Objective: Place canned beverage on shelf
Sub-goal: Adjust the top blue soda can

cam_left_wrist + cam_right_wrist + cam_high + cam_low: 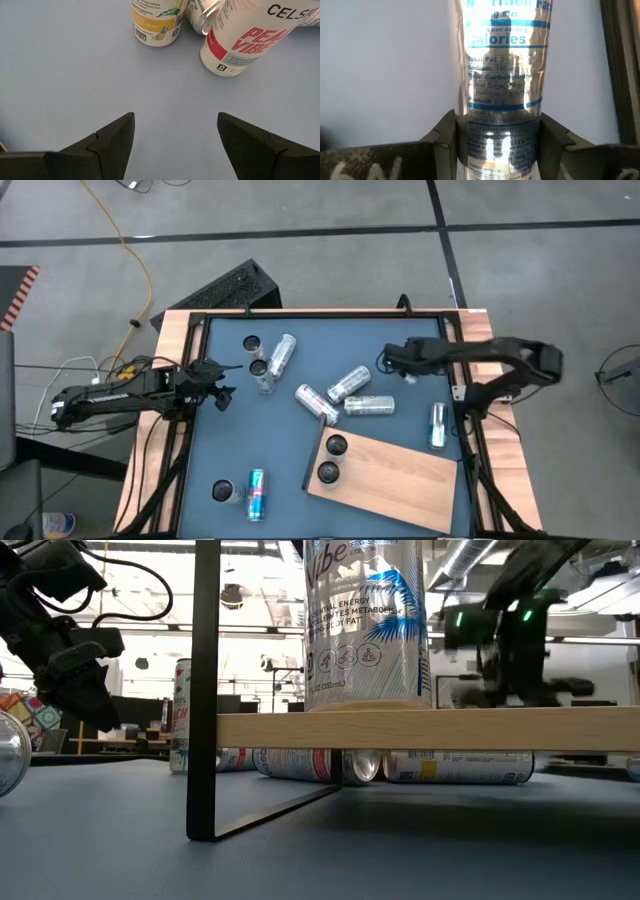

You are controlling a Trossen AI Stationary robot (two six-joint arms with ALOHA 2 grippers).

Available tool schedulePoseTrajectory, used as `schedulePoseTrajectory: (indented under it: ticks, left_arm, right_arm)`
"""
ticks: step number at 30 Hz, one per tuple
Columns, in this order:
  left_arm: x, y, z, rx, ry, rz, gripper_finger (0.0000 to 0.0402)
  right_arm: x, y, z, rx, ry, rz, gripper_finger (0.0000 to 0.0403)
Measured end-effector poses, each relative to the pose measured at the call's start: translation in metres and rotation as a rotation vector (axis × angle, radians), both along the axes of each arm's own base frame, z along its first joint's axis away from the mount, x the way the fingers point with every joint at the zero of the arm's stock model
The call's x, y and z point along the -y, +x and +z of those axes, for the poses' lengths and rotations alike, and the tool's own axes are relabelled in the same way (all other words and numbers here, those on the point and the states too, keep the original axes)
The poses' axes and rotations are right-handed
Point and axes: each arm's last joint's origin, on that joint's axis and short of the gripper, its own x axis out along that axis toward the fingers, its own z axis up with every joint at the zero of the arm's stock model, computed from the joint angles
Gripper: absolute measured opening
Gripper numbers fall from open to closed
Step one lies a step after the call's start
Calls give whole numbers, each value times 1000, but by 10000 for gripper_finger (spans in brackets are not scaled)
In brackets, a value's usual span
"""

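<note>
The right gripper (pixel 393 362) hung above the far right part of the blue-grey tabletop (pixel 225 445), its fingers pressed against both sides of a silver can with blue nutrition print (pixel 502 75), with the table's black frame rail (pixel 620 75) close alongside in the wrist view. The flat light-brown wooden shelf (pixel 400 475) lay at the near right corner, raised on a black metal leg (pixel 205 690). Two upright dark-topped cans (pixel 336 446) crowded its left edge, and the rest of the board was bare. The left gripper (pixel 222 385) hovered by the left rail, fingers spread wide and holding nothing, with bare tabletop between it and a standing red-lettered white can (pixel 240 45).
</note>
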Motion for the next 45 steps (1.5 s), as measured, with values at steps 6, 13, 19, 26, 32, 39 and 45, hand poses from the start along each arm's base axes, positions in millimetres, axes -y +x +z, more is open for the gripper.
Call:
schedulePoseTrajectory:
  ticks: [6, 13, 19, 26, 32, 39, 45]
  left_arm:
    - [0, 0, 0, 0, 0, 0, 270]
    - [0, 0, 0, 0, 0, 0, 270]
    - [0, 0, 0, -1, 0, -1, 270]
    - [0, 0, 0, -1, 0, 0, 270]
    - [0, 0, 0, -1, 0, 0, 270]
    - [0, 0, 0, -1, 0, 0, 270]
    - [0, 0, 0, -1, 0, 0, 270]
  right_arm:
    - [-43, 2, 45, 236, -420, 157, 167]
    - [-109, 8, 59, 317, -776, 375, 167]
    - [-171, 13, 39, 390, -950, 510, 167]
    - [-226, 19, -3, 465, -968, 646, 167]
    - [-254, 25, -37, 519, -944, 686, 167]
    - [-258, 31, -59, 533, -937, 671, 167]
    - [-225, 46, -56, 418, -980, 595, 167]
